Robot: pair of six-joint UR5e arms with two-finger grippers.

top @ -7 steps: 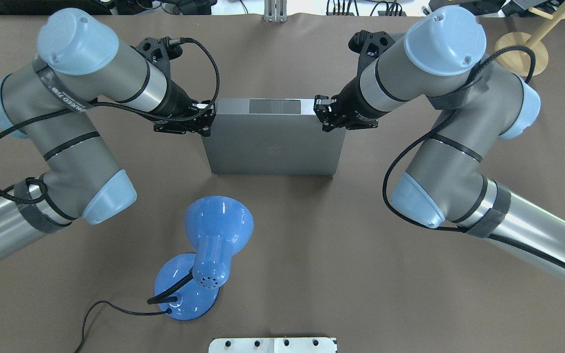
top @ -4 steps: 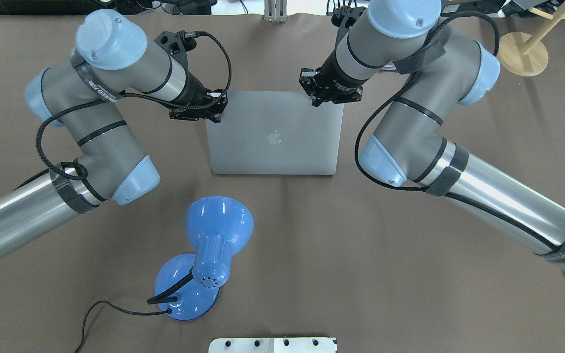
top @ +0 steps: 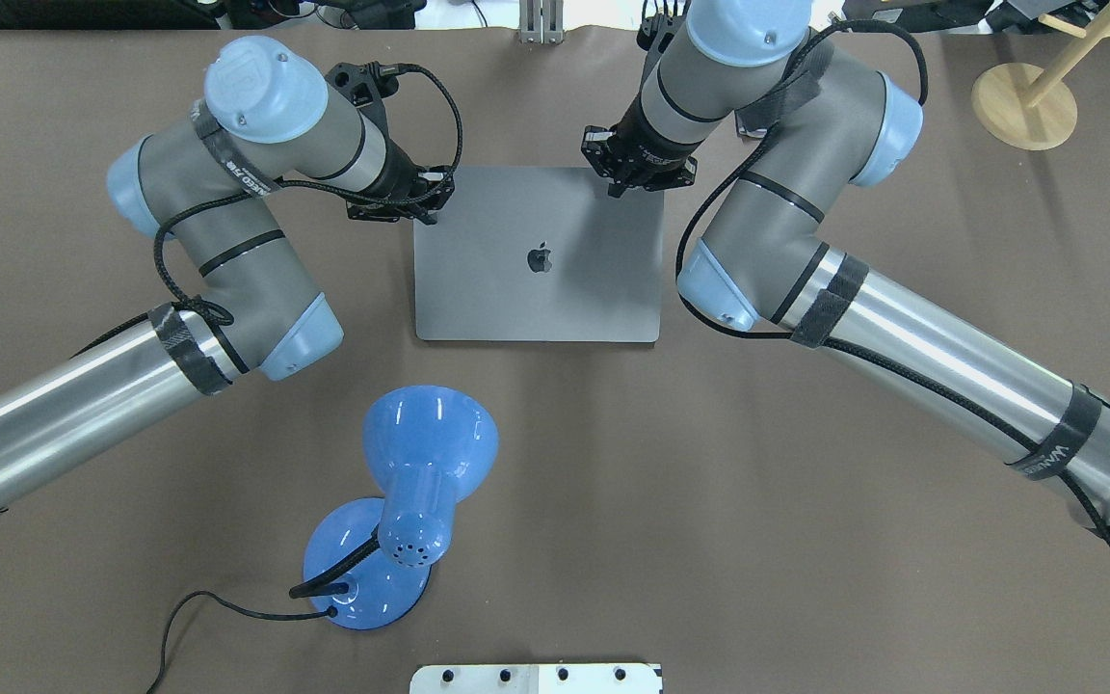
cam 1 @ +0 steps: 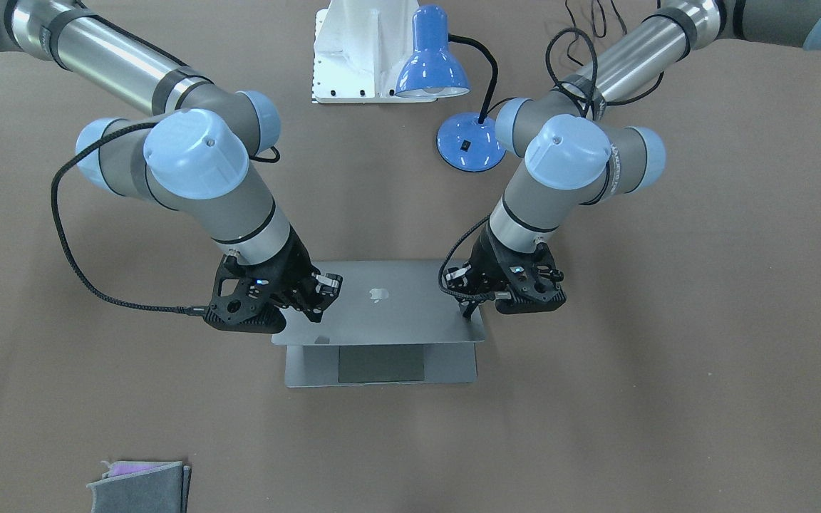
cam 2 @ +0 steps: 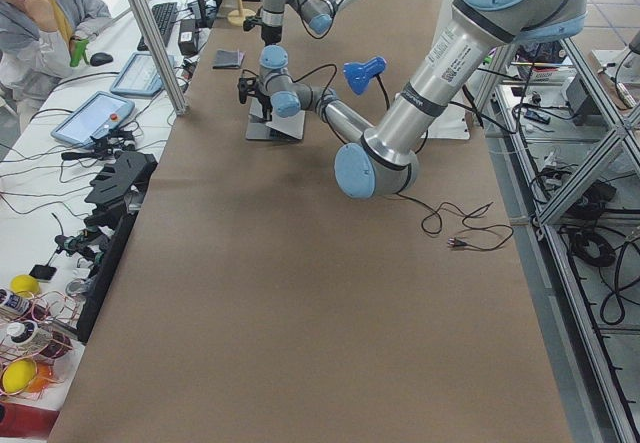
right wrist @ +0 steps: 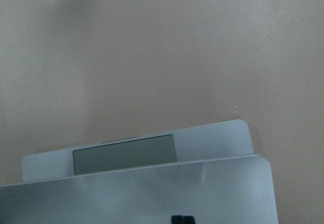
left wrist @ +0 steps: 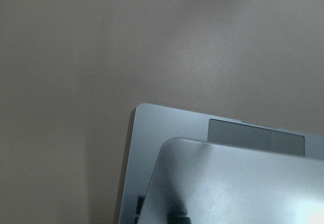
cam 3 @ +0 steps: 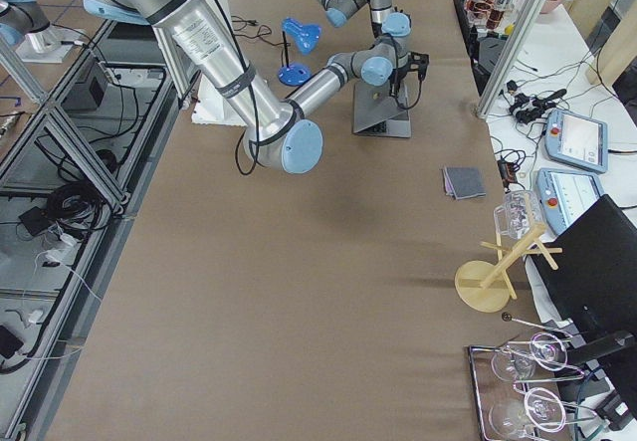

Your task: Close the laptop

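Note:
The space-grey laptop (top: 536, 289) lies mid-table with its lid lowered almost flat, apple logo up. In the front-facing view the lid (cam 1: 382, 317) still stands a little above the base, and the trackpad (cam 1: 380, 363) shows under its edge. My left gripper (top: 428, 214) is shut, with its tip on the lid's far left corner (cam 1: 469, 311). My right gripper (top: 620, 188) is shut, with its tip just above the far right corner (cam 1: 319, 313). Both wrist views show the lid (left wrist: 238, 183) (right wrist: 142, 193) over the base.
A blue desk lamp (top: 420, 482) with its black cord stands near the robot side of the laptop. A white mount plate (top: 536, 678) is at the near edge. A wooden stand (top: 1022, 106) is far right. A folded grey cloth (cam 1: 140, 486) lies at the operators' side.
Both arms have swung toward the far side of the table and pushed the lid down, from steeply tilted to nearly flat. The lamp has not moved.

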